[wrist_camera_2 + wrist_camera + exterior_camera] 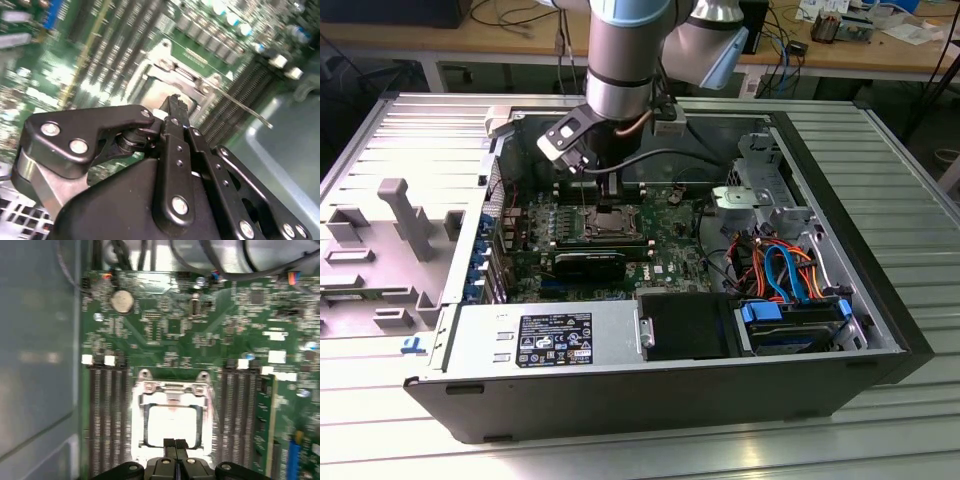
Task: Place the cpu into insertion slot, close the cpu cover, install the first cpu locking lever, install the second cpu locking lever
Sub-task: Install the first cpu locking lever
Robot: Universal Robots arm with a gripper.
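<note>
Over the flat-lying cpu cover (172, 389), the end effector (175, 443) points straight down, fingers pressed together.

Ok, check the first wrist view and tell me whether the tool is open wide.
No: the tool has its two fingertips closed together, by the edge of the cpu cover.

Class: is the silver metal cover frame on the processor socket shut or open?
Shut: the silver cover frame lies flat around the bright square chip.
</note>
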